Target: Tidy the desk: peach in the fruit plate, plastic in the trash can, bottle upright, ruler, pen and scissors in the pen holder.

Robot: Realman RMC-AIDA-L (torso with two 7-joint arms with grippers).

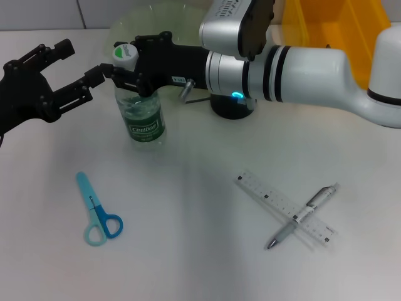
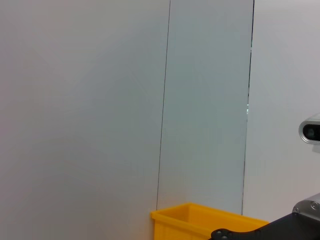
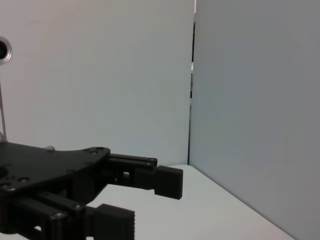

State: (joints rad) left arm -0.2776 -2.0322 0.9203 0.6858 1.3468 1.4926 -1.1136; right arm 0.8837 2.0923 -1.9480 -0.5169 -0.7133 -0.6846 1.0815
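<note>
A clear green-labelled bottle [image 1: 142, 117] with a white cap stands upright on the white desk at the back left. My right gripper [image 1: 124, 58] reaches across from the right and is shut on the bottle's neck just under the cap. Just left of the bottle, my left gripper [image 1: 81, 61] hovers open and holds nothing; the right wrist view also shows this left gripper [image 3: 145, 200]. Blue scissors [image 1: 99, 213] lie at the front left. A clear ruler [image 1: 285, 210] lies at the front right with a grey pen [image 1: 302, 215] across it. The peach and the plastic are out of view.
A green glass plate [image 1: 156, 15] sits behind the bottle, partly hidden by my right arm. A black round holder [image 1: 229, 110] stands under that arm. A yellow bin [image 1: 338, 25] is at the back right, and the yellow bin [image 2: 200, 220] also shows in the left wrist view.
</note>
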